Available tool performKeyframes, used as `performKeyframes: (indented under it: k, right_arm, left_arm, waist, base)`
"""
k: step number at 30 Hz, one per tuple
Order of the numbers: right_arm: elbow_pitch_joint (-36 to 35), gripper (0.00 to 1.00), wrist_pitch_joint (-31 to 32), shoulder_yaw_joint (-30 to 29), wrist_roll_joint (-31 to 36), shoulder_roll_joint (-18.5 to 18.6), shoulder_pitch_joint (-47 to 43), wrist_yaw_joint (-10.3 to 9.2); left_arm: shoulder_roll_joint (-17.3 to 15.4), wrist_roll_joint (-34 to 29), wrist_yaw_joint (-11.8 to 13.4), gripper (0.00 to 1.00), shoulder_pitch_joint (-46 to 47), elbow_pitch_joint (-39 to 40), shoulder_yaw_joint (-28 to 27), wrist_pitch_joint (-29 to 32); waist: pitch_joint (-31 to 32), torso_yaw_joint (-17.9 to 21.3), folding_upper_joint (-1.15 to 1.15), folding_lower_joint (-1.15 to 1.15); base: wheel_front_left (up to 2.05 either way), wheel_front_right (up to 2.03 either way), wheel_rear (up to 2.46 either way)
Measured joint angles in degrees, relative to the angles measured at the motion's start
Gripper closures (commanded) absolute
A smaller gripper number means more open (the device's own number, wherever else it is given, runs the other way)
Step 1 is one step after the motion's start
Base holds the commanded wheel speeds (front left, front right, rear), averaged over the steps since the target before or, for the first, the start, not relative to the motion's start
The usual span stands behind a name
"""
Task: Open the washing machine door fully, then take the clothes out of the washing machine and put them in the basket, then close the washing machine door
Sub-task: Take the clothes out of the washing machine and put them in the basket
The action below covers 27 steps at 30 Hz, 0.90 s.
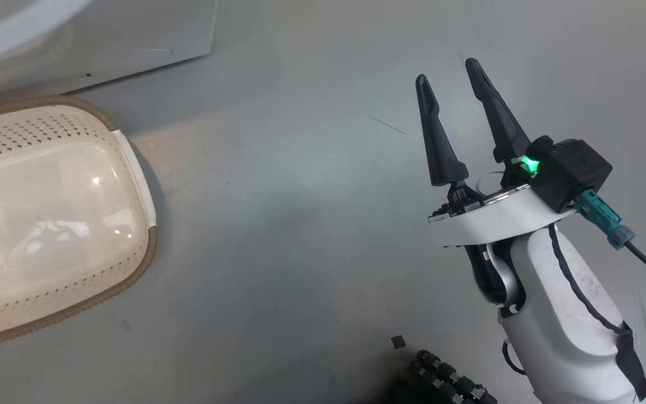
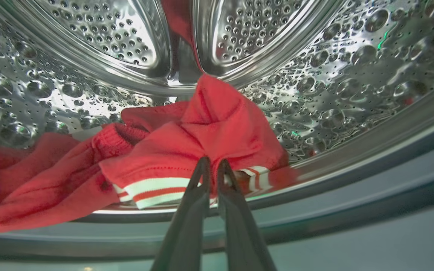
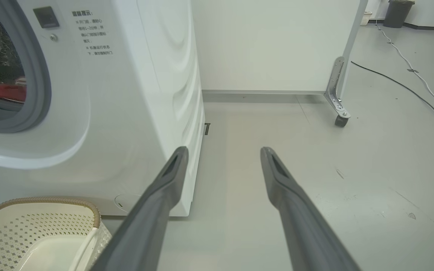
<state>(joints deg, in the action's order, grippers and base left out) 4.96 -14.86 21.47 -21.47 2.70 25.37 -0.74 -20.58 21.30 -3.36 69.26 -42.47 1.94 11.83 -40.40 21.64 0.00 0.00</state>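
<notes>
Inside the drum point(image 2: 352, 75), the left gripper point(image 2: 212, 162) is pinched onto the red clothes point(image 2: 209, 124), which lie heaped along the drum's front lip. Outside, the right gripper point(image 1: 446, 70) hangs above the floor point(image 1: 300, 224), fingers apart, well right of the basket point(image 1: 149, 247) standing just before the washer point(image 3: 145, 94).

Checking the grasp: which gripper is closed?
The left gripper, pinched on the clothes in the drum; the right gripper stands wide open.
</notes>
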Motion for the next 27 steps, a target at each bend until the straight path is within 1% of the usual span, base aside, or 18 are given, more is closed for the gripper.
performKeyframes:
  k: [5,10,19,27]
  right_arm:
    - [0.3,0.0,0.0,-0.7,0.7,0.0,0.0,0.0]
    - [1.0,0.0,0.0,-1.0,1.6,0.0,0.0,0.02]
    - [1.6,0.0,0.0,-2.5,3.5,0.1,-0.1,0.05]
    - [2.5,0.0,0.0,-2.9,3.6,0.1,-1.0,0.15]
  left_arm:
    - [0.0,-2.1,-0.5,1.0,-1.4,0.4,1.7,-3.6]
    - [0.6,-2.3,-0.7,1.0,-5.0,0.8,2.0,-7.3]
    - [4.1,-2.1,-1.0,1.0,-10.9,4.1,2.3,-14.1]
    - [5.4,-2.3,-1.0,1.0,-18.1,6.9,2.8,-20.0]
  waist:
    - [1.1,-1.0,0.0,0.0]
    - [2.3,-2.2,0.0,0.0]
    - [4.4,-4.8,0.0,0.0]
    - [7.0,-6.9,0.0,0.0]
  base:
    - [0.0,0.0,0.0]
    - [0.0,0.0,0.0]
    - [0.0,0.0,0.0]
    - [0.0,0.0,0.0]
